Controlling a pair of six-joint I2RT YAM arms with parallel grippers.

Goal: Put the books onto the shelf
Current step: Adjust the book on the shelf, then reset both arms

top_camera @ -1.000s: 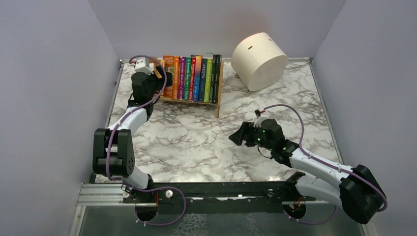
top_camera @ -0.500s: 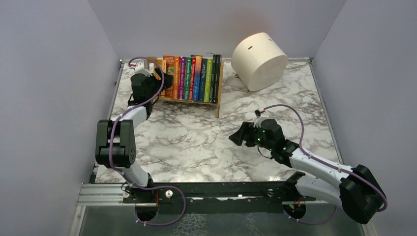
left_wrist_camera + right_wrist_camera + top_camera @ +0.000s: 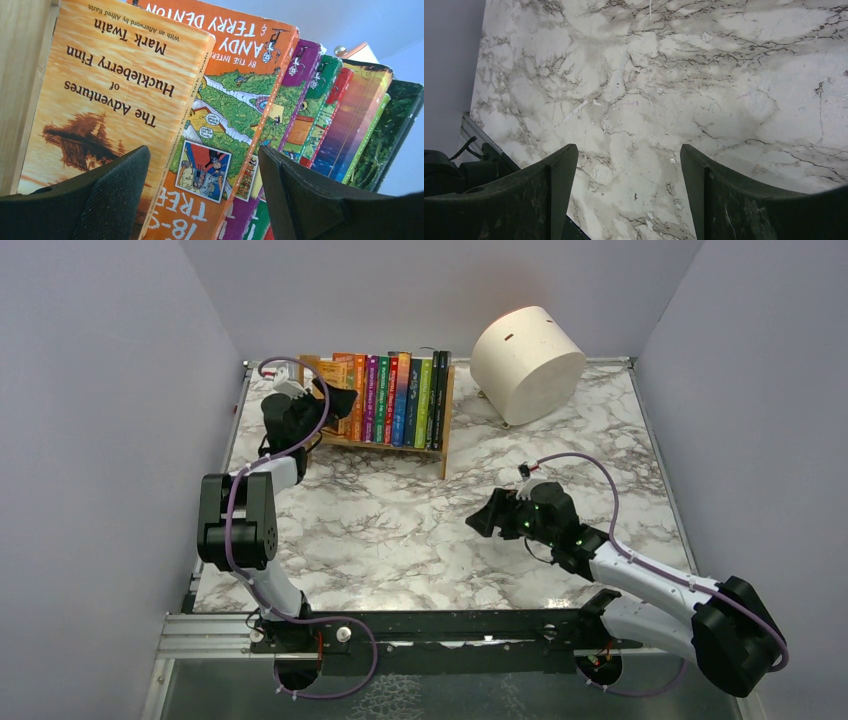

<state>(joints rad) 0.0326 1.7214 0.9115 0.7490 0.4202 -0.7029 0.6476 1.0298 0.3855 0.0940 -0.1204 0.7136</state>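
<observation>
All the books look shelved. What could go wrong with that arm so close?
The left gripper stands open close to the books; pulling away crookedly, it could catch the orange Huckleberry Finn book and drag it out. That end book seems to lean, so it might tip. A bump could also shift the light wooden shelf.
</observation>
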